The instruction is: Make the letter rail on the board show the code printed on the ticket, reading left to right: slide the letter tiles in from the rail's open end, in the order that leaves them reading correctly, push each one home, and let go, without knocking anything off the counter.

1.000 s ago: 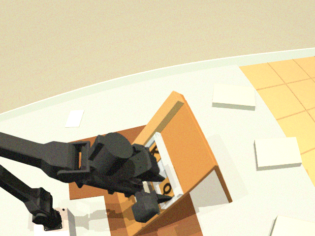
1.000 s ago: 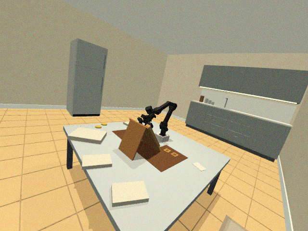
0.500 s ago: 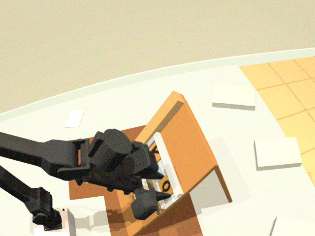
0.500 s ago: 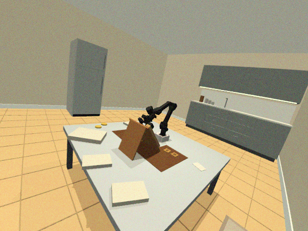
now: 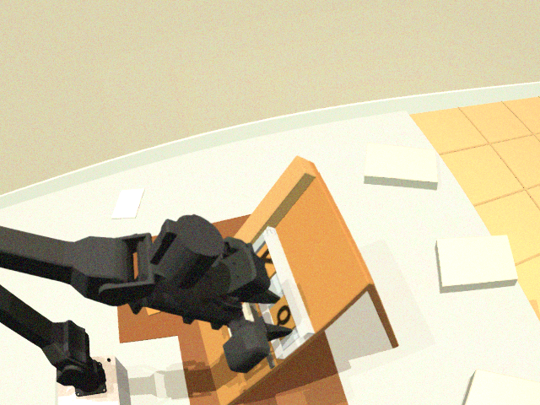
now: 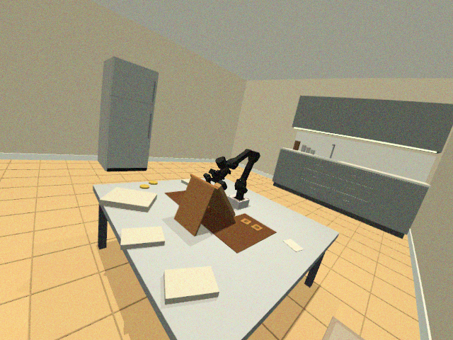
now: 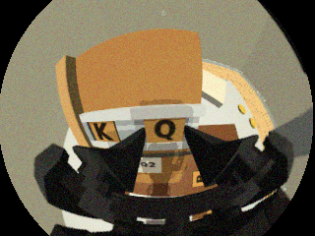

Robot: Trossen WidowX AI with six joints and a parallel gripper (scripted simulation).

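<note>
The orange sloping board (image 5: 331,244) (image 7: 143,69) carries a clear-and-white letter rail (image 5: 289,278) (image 7: 133,113). A K tile (image 5: 266,257) (image 7: 111,130) sits in the rail near its left end in the wrist view. My gripper (image 5: 285,315) (image 7: 165,129) is shut on the Q tile (image 5: 282,305) (image 7: 172,140), which is upright in the rail, with a gap between it and the K. A white ticket (image 7: 150,165) shows below the rail, partly hidden by a finger; only its last characters show, and I cannot read them surely. Another tile (image 7: 197,179) lies lower right, partly hidden.
Two tiles (image 6: 245,221) (image 6: 257,227) lie on the brown mat (image 6: 238,243) beside the board. Cream blocks (image 5: 400,163) (image 5: 477,261) (image 6: 190,281) stand behind the board. A white card (image 5: 127,203) (image 6: 292,244) lies apart. Two yellow discs (image 6: 144,185) (image 6: 153,182) lie near the counter's edge.
</note>
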